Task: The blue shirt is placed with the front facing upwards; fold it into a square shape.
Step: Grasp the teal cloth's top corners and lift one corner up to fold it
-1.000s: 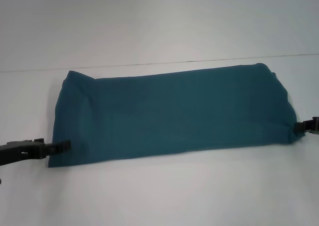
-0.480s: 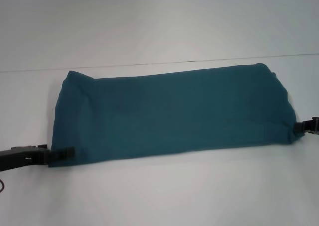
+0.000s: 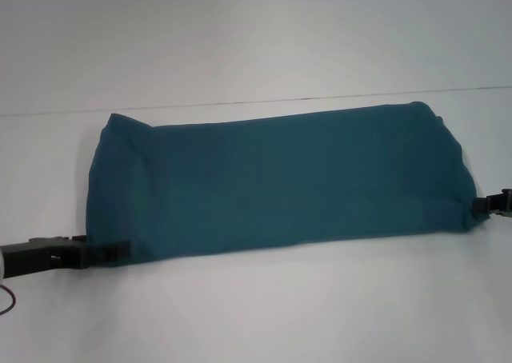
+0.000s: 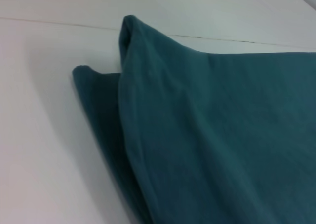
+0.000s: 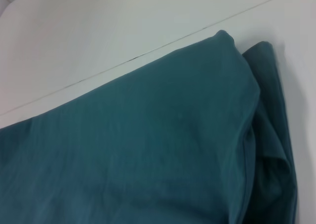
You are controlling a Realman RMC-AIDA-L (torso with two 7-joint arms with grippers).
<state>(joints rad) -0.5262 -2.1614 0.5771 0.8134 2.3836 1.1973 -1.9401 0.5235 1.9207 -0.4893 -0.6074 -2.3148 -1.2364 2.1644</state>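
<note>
Teal blue shirt (image 3: 276, 183) was folded into a long band mid-frame, squaring left undone; left gripper (image 3: 102, 253) and right gripper (image 3: 480, 205) were seen at its lower corners, finger states untellable.

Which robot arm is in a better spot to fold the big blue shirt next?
Probably both together. The left gripper sits at the near left corner of the long, folded teal-blue cotton shirt; the right gripper sits at its near right corner.
</note>
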